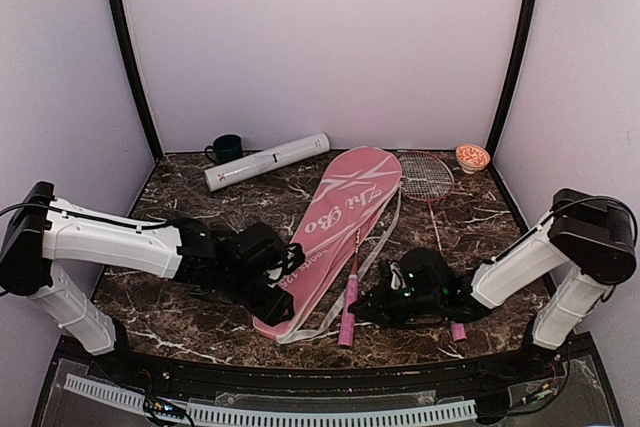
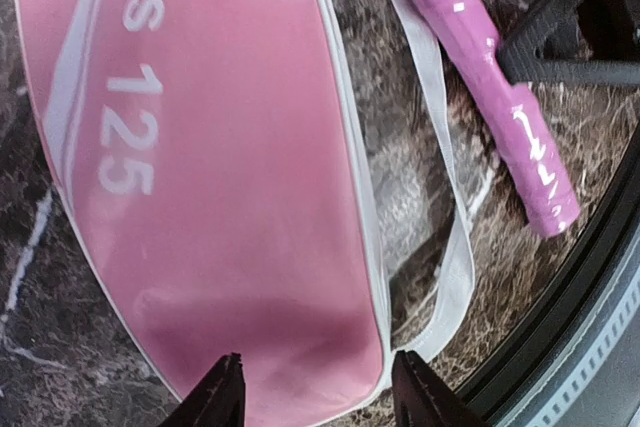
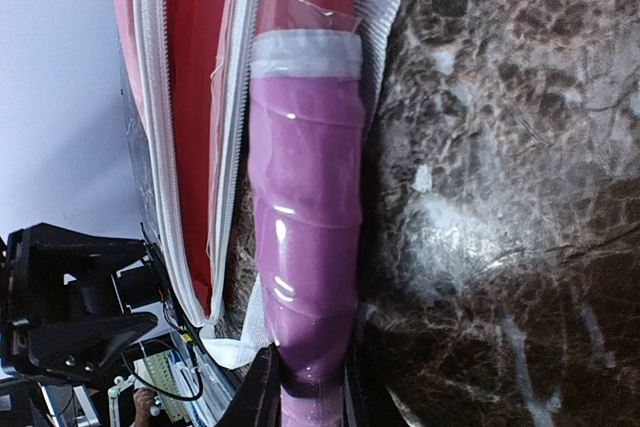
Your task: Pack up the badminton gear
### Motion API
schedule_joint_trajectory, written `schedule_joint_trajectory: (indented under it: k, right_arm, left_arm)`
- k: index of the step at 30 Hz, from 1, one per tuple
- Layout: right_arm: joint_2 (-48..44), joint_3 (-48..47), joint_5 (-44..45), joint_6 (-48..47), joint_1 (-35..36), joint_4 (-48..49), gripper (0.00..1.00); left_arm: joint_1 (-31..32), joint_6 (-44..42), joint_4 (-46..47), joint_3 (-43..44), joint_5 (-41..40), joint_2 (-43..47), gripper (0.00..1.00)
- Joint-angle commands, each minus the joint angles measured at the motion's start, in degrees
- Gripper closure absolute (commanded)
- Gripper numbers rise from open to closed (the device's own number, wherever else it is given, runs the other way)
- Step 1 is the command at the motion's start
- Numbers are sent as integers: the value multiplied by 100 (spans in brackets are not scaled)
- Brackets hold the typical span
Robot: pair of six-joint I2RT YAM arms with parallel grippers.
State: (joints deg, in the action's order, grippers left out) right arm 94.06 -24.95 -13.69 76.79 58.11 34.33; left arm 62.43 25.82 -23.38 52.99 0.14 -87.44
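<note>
Both arms [image 1: 120,245] [image 1: 515,265] stretch low inward; right hand [image 3: 305,402] clamps racket handle [image 3: 305,227].

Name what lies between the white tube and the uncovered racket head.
The wide end of the pink bag lies between tube and racket head; top view shows it.

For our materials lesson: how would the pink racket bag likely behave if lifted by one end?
Probably floppy: the pink bag looks like soft zipped fabric lying flat. Its loose white strap would likely dangle and might snag.
</note>
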Motion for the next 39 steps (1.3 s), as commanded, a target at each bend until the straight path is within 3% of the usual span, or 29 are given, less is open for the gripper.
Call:
schedule_joint_trajectory:
  k: [1,14,22,26,34,35,39]
  right_arm:
    - [-222,78,200,-40,-19,41,88]
    - [-719,-53,336,-83,-19,-205,94]
    - [-678,-115,324,-90,-6,-148,95]
    - [-679,-132,323,-77,7,-143,95]
    - [-686,-138,331,-76,16,-177,96]
    - [-691,-129,332,-69,16,-178,96]
    - [-713,-134,335,-48,16,-136,96]
  left_arm:
    - [285,360,-347,87,-267,-91,48]
    - [682,385,-455,834,-942,-883,53]
    - [691,435,-620,1028,-1293,-1124,66]
    - [691,410,-644,1082,-1485,-1135,60]
    - [744,269,-549,1300,-1527,-1480,64]
    - [752,250,-541,1320,-1535,-1541,65]
    - [778,239,-563,1362,-1576,-1564,85]
